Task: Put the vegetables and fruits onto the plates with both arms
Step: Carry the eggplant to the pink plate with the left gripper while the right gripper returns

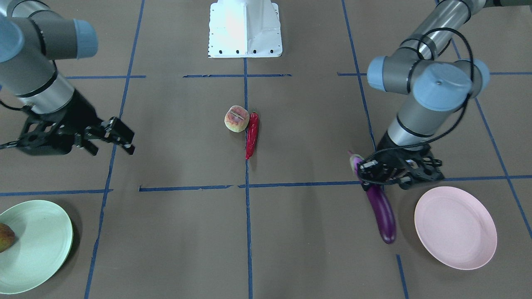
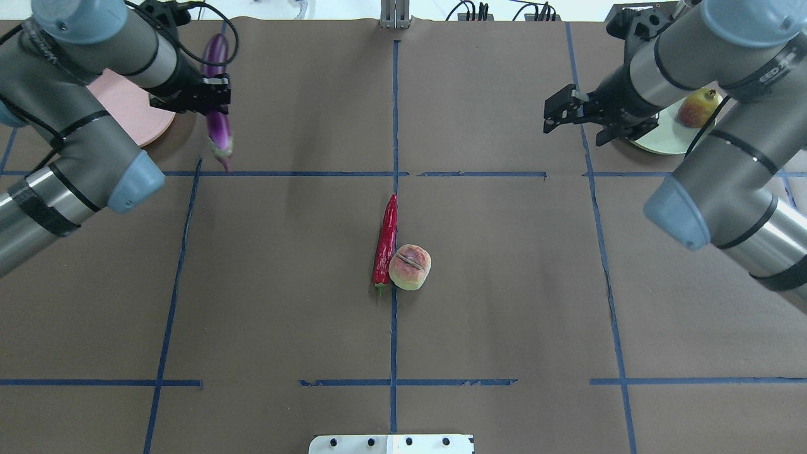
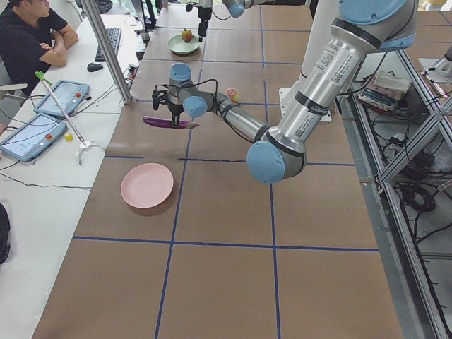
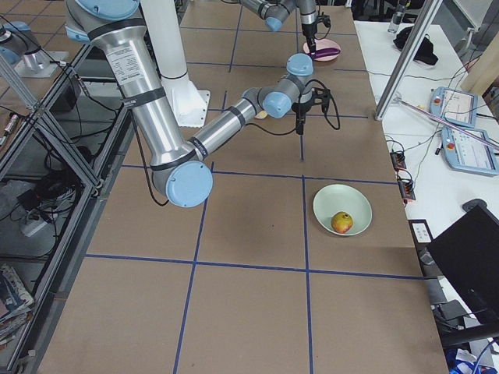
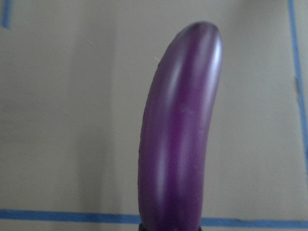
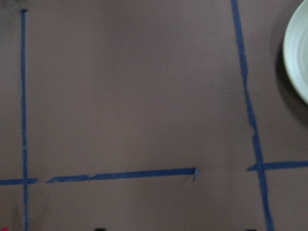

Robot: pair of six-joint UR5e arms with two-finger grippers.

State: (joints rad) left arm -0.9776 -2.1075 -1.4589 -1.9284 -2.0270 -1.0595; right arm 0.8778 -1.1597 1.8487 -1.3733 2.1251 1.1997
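My left gripper (image 2: 213, 94) is shut on the long purple eggplant (image 2: 218, 129) near its cap end and holds it above the table, beside the pale pink plate (image 2: 129, 113), which has nothing on it. The eggplant is in the middle of the left wrist view (image 5: 180, 144). My right gripper (image 2: 567, 116) is open and empty, just inboard of the pale green plate (image 2: 662, 144), which holds the pomegranate (image 2: 696, 108). The red chili (image 2: 386, 243) and the peach-like fruit (image 2: 410, 267) lie side by side, touching, at the table's middle.
The white robot base block (image 1: 245, 29) stands at the table's near edge. Blue tape lines cross the brown table cover. In the exterior left view a seated operator (image 3: 32, 39) and tablets are beyond the table's far side.
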